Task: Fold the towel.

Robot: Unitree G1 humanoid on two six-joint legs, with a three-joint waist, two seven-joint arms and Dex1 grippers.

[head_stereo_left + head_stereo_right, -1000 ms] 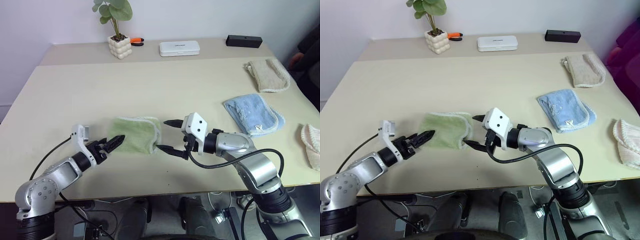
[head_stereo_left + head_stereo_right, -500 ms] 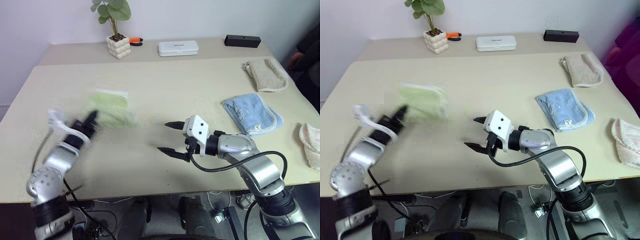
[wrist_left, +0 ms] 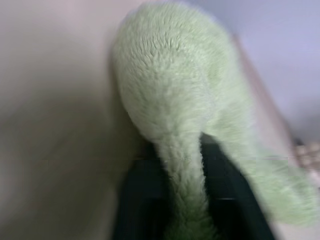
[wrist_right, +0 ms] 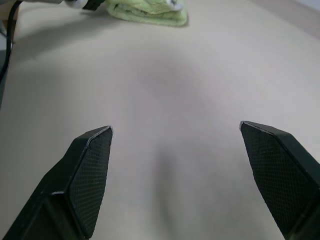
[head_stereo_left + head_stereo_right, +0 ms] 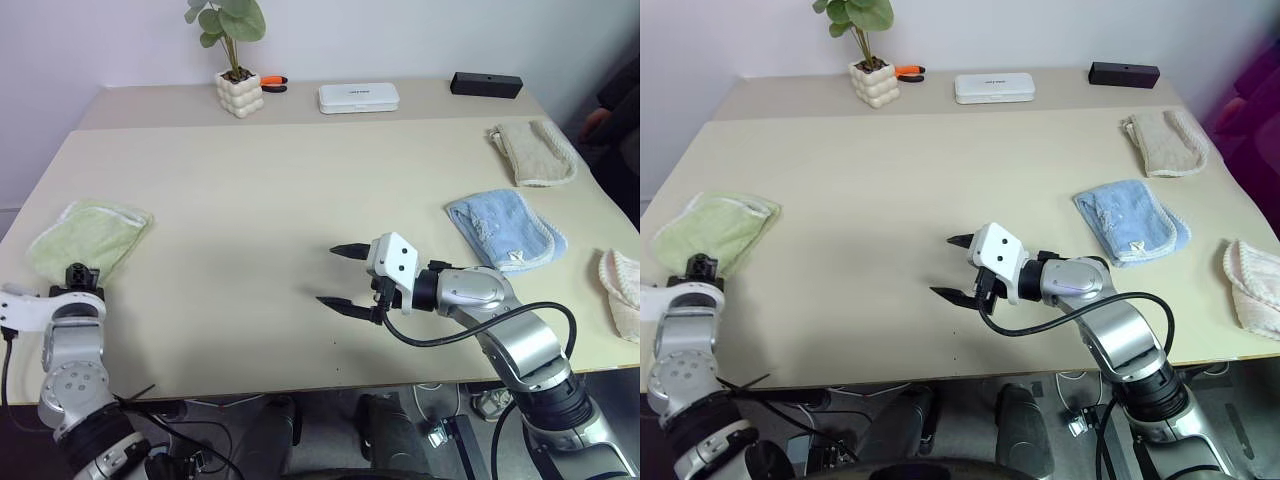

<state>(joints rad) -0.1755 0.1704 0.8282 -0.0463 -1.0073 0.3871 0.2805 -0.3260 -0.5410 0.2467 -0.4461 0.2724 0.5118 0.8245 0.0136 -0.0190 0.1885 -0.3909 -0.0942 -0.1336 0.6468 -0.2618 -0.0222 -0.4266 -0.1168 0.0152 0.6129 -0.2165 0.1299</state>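
At the far left edge of the beige table [image 5: 300,190] lies the light green terry towel [image 5: 88,236], folded into a small bundle with a whitish stitched edge. The left gripper [image 5: 78,277] sits at its near end. In the left wrist view the two black fingers [image 3: 145,200] have a strip of the green cloth between them, so the jaws seem closed on it. The towel's long axis runs away from this gripper, toward the far side. The right gripper [image 5: 336,275] hangs over bare table, well apart from the towel, jaws wide open and empty. The left arm is clearly the nearer one.
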